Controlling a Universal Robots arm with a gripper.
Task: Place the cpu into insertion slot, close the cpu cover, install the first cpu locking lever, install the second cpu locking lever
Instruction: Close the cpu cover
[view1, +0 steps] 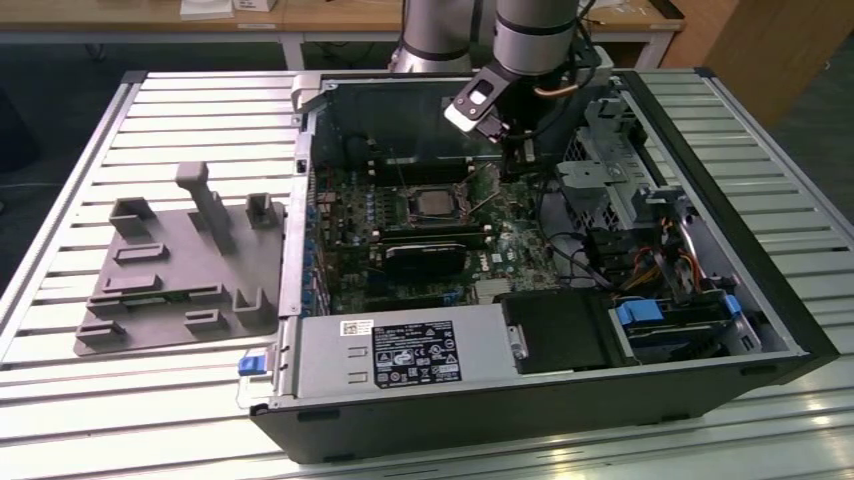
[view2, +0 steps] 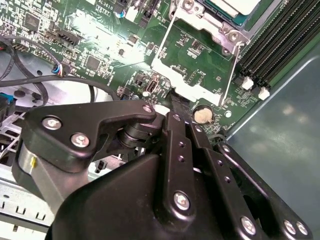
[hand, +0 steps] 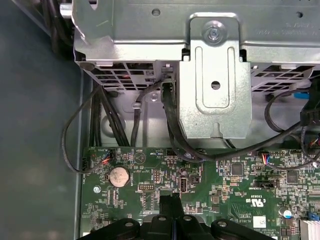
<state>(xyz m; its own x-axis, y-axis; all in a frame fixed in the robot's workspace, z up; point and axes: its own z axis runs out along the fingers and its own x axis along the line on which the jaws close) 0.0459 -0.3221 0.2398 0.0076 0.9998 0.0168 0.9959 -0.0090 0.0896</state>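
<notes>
One gripper (hand: 171, 201), fingers pressed together, tip low over the board just beside the raised cover (view2: 167, 69). Past the cover, cpu (view2: 235, 6) seated in slot (view2: 225, 31). Lever wire (view2: 230, 70) alongside. Coin cell (hand: 119, 176) near; cables (hand: 170, 125) and cage (hand: 215, 85) beyond.

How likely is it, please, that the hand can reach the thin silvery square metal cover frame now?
Probably yes: in the second wrist view the hand sits close beside the open silvery cover frame, with no cable between them.
</notes>
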